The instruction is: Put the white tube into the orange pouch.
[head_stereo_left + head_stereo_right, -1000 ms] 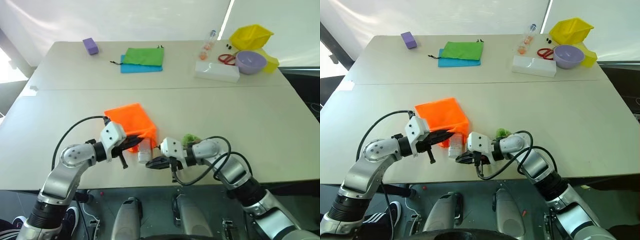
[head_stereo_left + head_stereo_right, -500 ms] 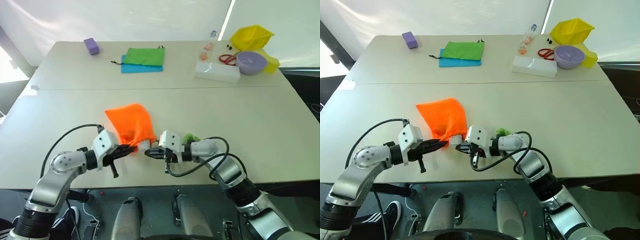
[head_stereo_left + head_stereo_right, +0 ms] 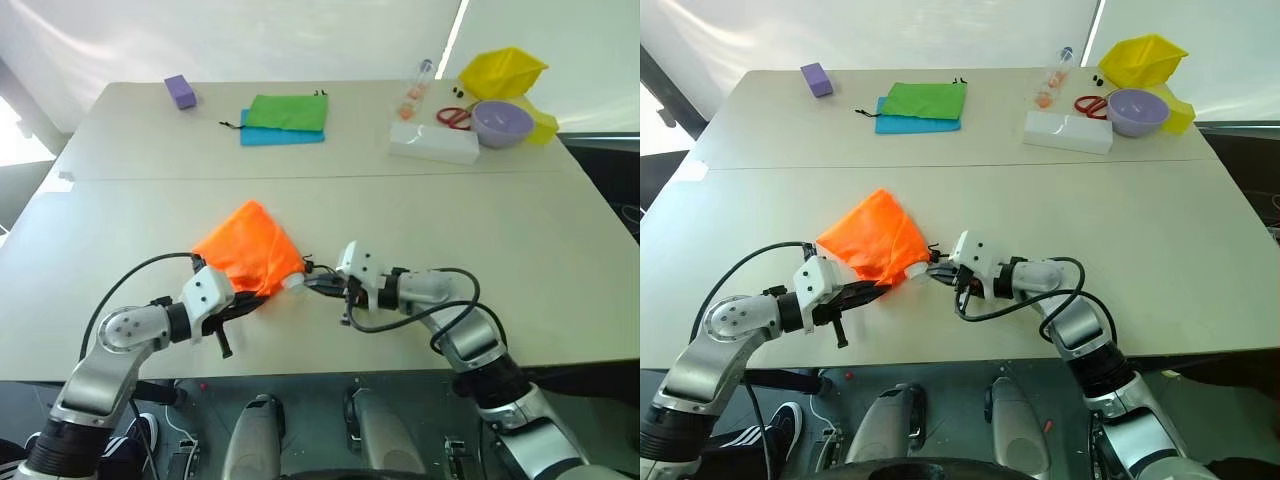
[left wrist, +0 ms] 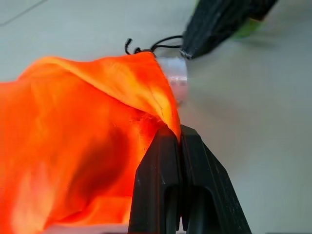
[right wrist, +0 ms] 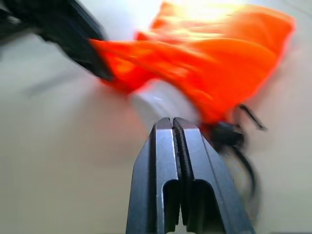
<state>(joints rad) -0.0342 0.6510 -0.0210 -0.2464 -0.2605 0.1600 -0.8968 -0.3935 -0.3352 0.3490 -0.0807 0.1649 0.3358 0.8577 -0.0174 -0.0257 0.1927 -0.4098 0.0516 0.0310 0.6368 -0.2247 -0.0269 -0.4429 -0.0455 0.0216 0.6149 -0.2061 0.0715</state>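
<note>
- The orange pouch is soft, bright fabric, bunched up into a peaked, tent-like shape with creases, on the near half of the pale table; its black cord trails out at the mouth.
- The left gripper has its two black fingers pressed together on the pouch's lower edge, pinching a fold of the cloth (the left wrist view shows the orange hem right at the fingertips).
- The white tube is smooth, slightly translucent plastic; just a short rounded end pokes out of the pouch's mouth, the rest covered by the fabric.
- The right gripper is closed, its fingers flat against each other with nothing between them, its tips just beside the tube's exposed end; whether they touch it I cannot tell.
- A scrap of green lies behind the right gripper, mostly hidden by it.
- Far side of the table, well apart from the work:
  - a small purple block near the left corner;
  - a flat green pouch lying on a flat blue pouch;
  - a long white rectangular box, with a clear slim bottle behind it;
  - red-handled scissors, a rounded lilac bowl and an angular yellow bin.
- The table is matte, with a seam running across it between the pouch and the far things.
</note>
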